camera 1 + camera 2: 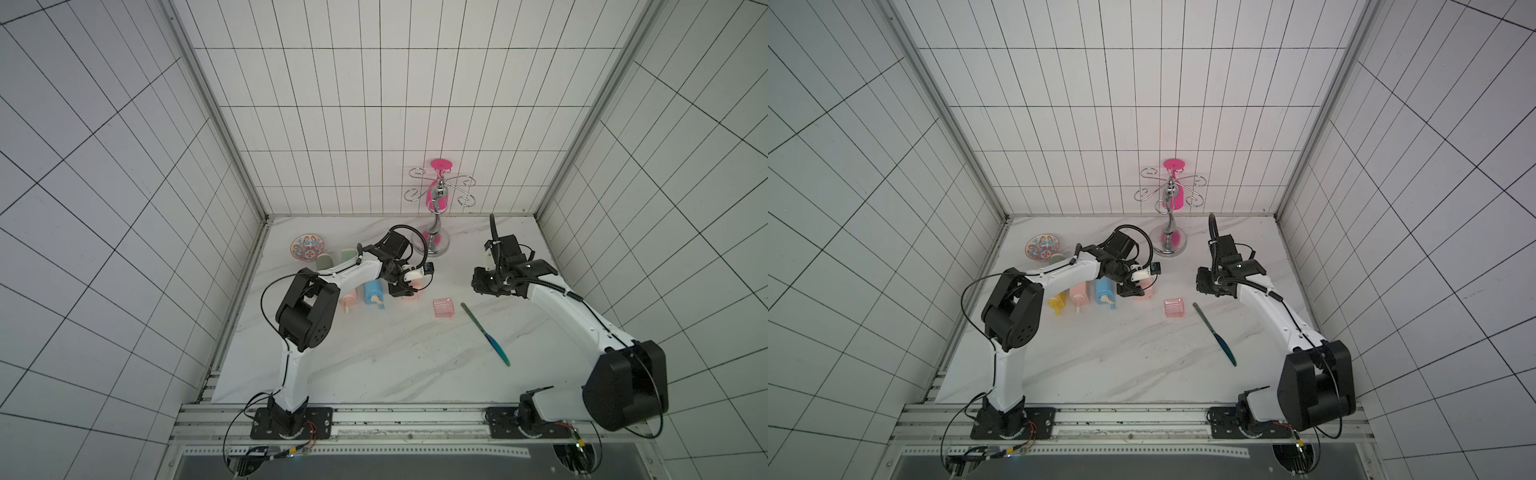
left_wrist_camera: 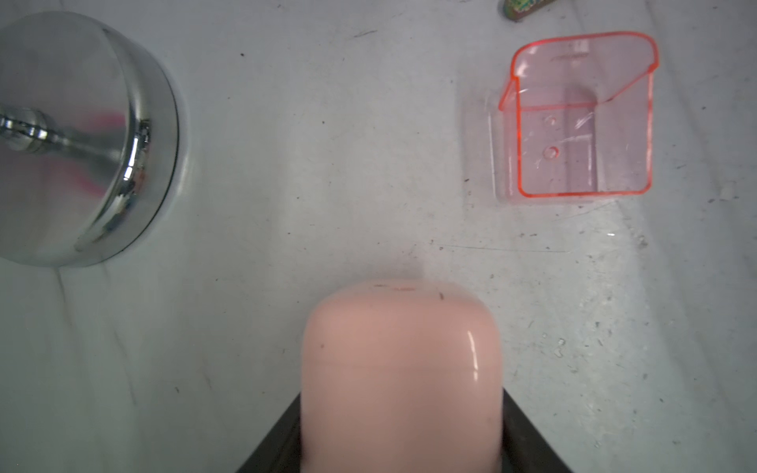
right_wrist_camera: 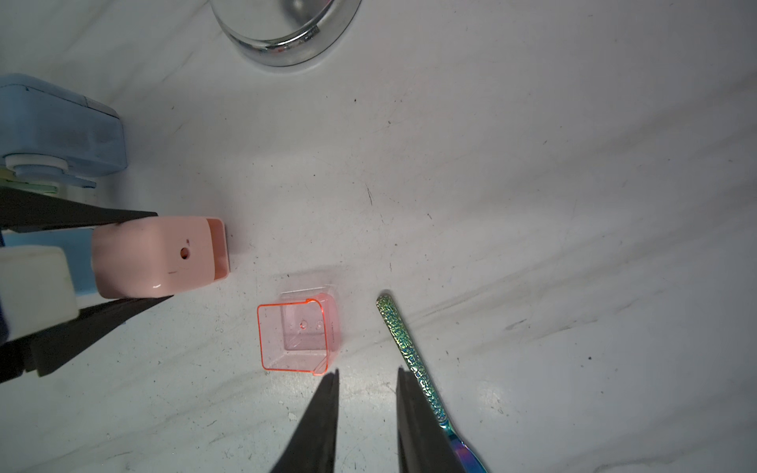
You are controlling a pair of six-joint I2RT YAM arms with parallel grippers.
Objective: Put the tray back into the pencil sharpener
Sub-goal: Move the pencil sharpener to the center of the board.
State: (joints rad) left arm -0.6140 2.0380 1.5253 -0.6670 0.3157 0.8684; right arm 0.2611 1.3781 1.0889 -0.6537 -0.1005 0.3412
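One tray (image 1: 443, 308), one knife (image 1: 484, 332), one bowl (image 1: 307, 248), one stand (image 1: 432, 245), one sharpener (image 3: 155, 258).

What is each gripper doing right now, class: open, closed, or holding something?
Left gripper: closed on the pink pencil sharpener.
Right gripper: slightly open, empty, just short of the tray.

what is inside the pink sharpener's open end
The sharpener's end slot looks empty in the right wrist view; the tray lies apart on the table. Deeper inside is hidden by its opaque shell and by the left tool gripping it.
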